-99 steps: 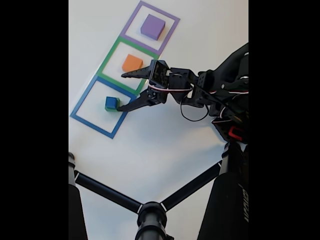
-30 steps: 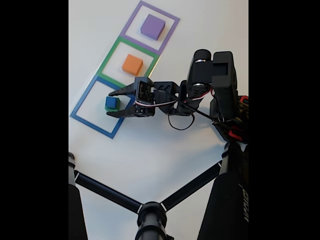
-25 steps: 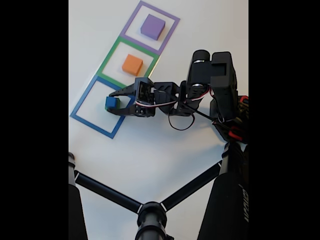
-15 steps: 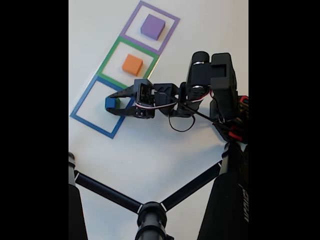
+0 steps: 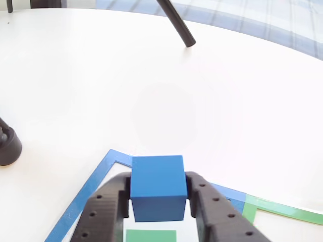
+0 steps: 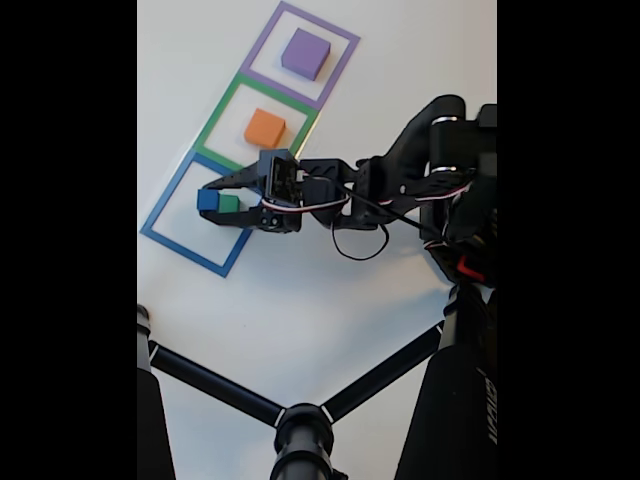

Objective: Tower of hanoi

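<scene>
My gripper [image 6: 211,203] is shut on the blue cube [image 6: 206,199], holding it above the blue square outline [image 6: 165,205]. In the other view the blue cube [image 5: 157,186] is clamped between the two black fingers [image 5: 103,206], clear of the table. The green block [image 6: 230,204] lies on the table just right of the cube, and its top [image 5: 150,235] shows below the cube in the other view. The orange block [image 6: 265,128] sits inside the green outline [image 6: 215,120]. Farther back, the purple block [image 6: 305,54] sits inside the purple outline [image 6: 262,40].
Black tripod legs [image 6: 215,385] cross the near part of the white table, and one leg [image 5: 175,22] comes down ahead of the gripper in the other view. A black foot [image 5: 7,146] stands at the left. The arm's base [image 6: 465,250] is on the right.
The gripper came down around the blue cube on the green block, shut on it and lifted it a little to the left, which uncovered the green block. The upper arm leaned over.
</scene>
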Motion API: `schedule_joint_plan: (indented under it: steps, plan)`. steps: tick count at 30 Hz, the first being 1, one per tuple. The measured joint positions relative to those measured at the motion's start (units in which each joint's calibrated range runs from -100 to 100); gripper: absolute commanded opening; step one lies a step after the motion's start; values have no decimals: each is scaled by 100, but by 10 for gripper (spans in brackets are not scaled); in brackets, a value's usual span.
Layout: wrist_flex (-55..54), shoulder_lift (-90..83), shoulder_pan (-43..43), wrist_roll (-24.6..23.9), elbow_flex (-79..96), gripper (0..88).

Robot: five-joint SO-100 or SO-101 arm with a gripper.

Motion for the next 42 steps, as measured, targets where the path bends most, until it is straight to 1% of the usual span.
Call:
schedule_joint_plan:
  steps: [7, 12, 16, 21, 23, 25, 27, 30, 36, 42]
  plan:
    - [3289, -2533, 772, 0, -62, 26]
    - [5683, -3588, 1498, 18, -1107, 26]
    - [8094, -4035, 2013, 18, -2691, 26]
    - [11221, -4120, 2551, 18, -5294, 25]
    - [12181, -4145, 2738, 18, -6215, 24]
    - [12882, -4230, 2937, 18, -6932, 22]
    - [13309, -4348, 3171, 18, -7366, 21]
    - [13672, -4441, 3534, 18, -7764, 21]
    - [13761, -4517, 4400, 18, -7844, 21]
    - [13761, -4559, 5091, 18, -7791, 21]
